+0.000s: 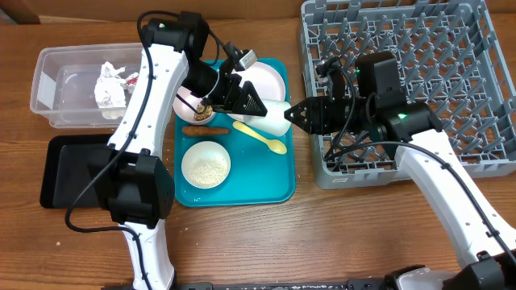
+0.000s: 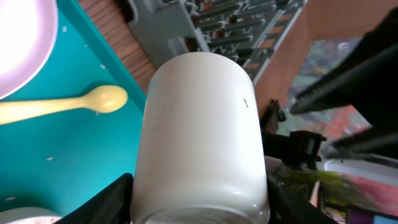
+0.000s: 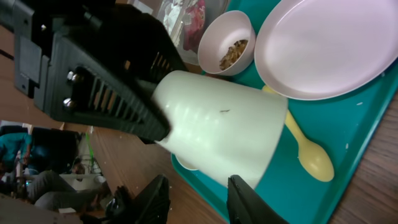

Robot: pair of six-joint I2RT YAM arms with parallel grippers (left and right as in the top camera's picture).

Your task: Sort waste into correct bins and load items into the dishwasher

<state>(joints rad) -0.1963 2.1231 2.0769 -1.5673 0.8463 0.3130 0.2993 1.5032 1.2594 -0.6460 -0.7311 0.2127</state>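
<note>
My left gripper (image 1: 256, 105) is shut on the white cup (image 1: 278, 118) and holds it on its side over the teal tray (image 1: 278, 181). In the left wrist view the cup (image 2: 199, 124) fills the space between my fingers (image 2: 199, 208). My right gripper (image 1: 295, 115) is mostly shut, its fingertips (image 3: 199, 193) just at the cup's free end (image 3: 224, 124) without clamping it. On the tray lie the pale plate (image 1: 270, 79), a yellow spoon (image 1: 262, 137), a bowl of rice (image 1: 205, 165), a bowl with a brown lump (image 1: 192, 109) and an orange-brown stick (image 1: 196, 130).
The grey dish rack (image 1: 419, 72) stands at the right, behind my right arm. The clear tub (image 1: 60, 89) at the far left holds crumpled white paper (image 1: 107, 87) and a bit of red wrapper (image 1: 129, 79). The black tray (image 1: 72, 173) lies in front of it.
</note>
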